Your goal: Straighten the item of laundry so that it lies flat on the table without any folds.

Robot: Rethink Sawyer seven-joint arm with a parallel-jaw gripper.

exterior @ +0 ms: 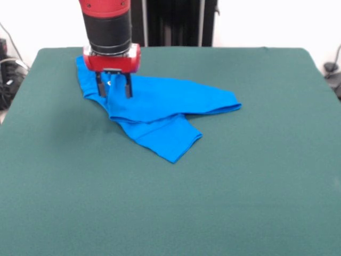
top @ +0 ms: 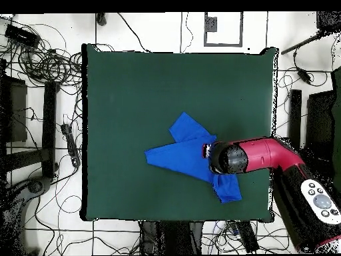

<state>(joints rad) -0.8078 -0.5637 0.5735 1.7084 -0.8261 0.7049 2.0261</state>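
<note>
**Folded shirt, pincer over its far end**

The table [exterior: 266, 202] spreads wide and green around me, far bigger than what lies on it. The shirt [exterior: 160, 106] sits toward my side of it, blue and bunched into a long strip, with one flap doubled out toward the camera in the front view; a small white mark on it shows between my fingers. My pincer [exterior: 113, 85] hangs low over the shirt's end nearest my base, the two fingers apart with a gap between them, holding nothing that I can see. I cannot tell whether the tips touch cloth. I judge the shirt light, limp and easy to drag on the felt. An outer hem or corner of the doubled flap looks the best hold.
</note>
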